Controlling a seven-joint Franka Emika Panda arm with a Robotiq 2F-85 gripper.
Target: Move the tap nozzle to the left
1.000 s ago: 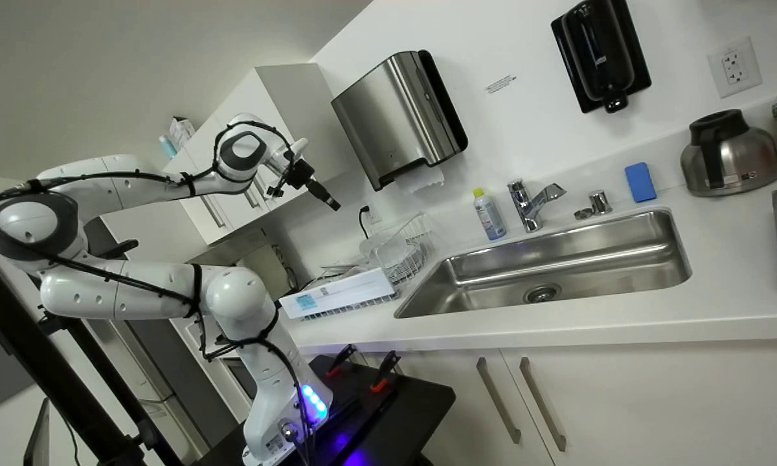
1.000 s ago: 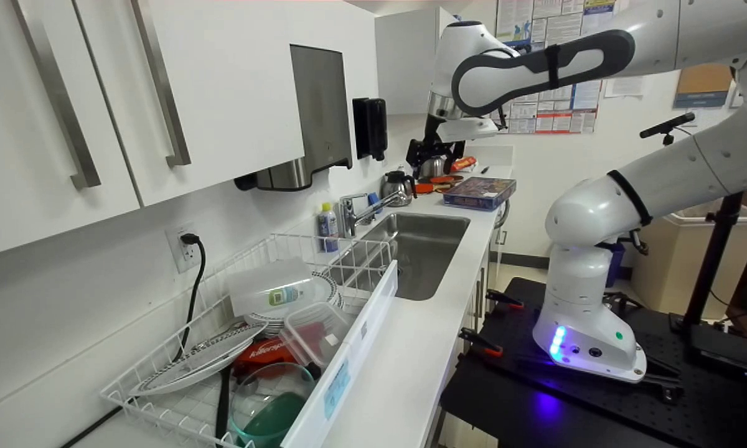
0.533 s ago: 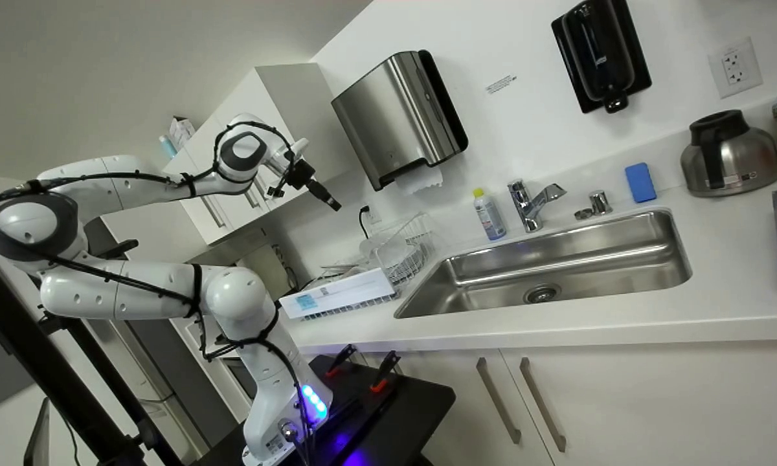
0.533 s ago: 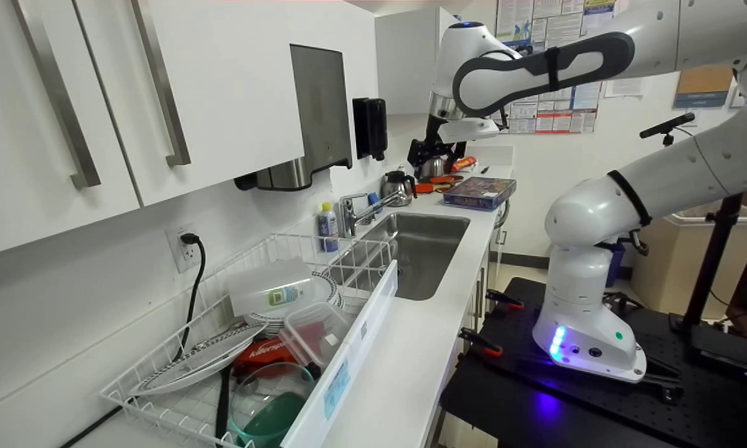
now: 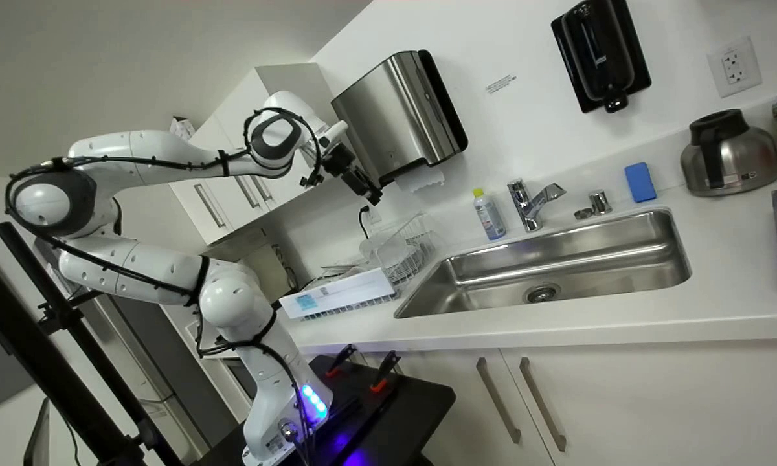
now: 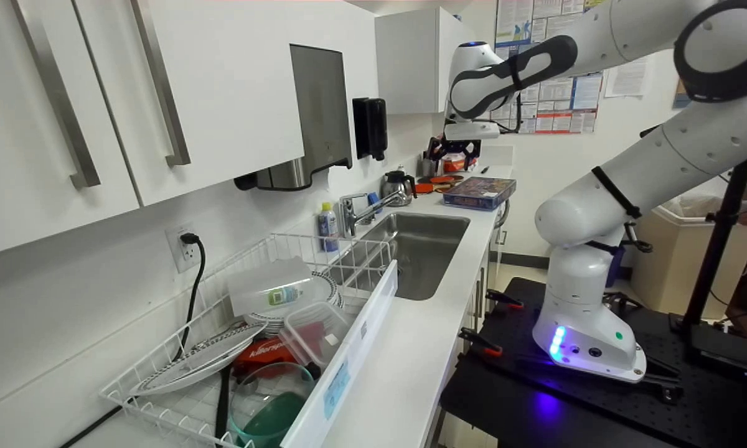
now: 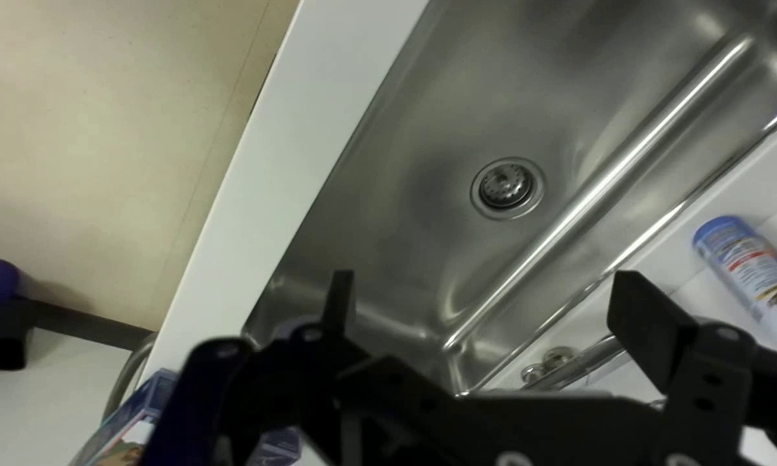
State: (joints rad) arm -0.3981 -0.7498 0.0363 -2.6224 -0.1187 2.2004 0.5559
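The tap nozzle (image 5: 548, 196), a chrome spout on a small chrome base, stands at the sink's back edge and points to the right in an exterior view. It also shows in another exterior view (image 6: 378, 208), reaching away from the camera. In the wrist view, part of the nozzle (image 7: 579, 364) shows low between the fingers, partly hidden by the right finger and the gripper body. My gripper (image 5: 370, 193) is in the air, higher than the tap and apart from it. It also shows at the back (image 6: 453, 155). In the wrist view the fingers (image 7: 485, 281) are wide apart, with nothing held.
The steel sink (image 5: 492, 275) lies in front of the tap. A spray bottle (image 5: 489, 215) stands beside it. A small chrome fitting (image 5: 599, 202), blue sponge (image 5: 640, 182) and coffee pot (image 5: 728, 158) are along the wall. A dish rack (image 6: 274, 367) and paper towel dispenser (image 5: 401, 116) are near.
The arm has reached further out. My gripper has moved right toward the sink in an exterior view, and away from the camera and slightly right in another. The tap nozzle has not moved.
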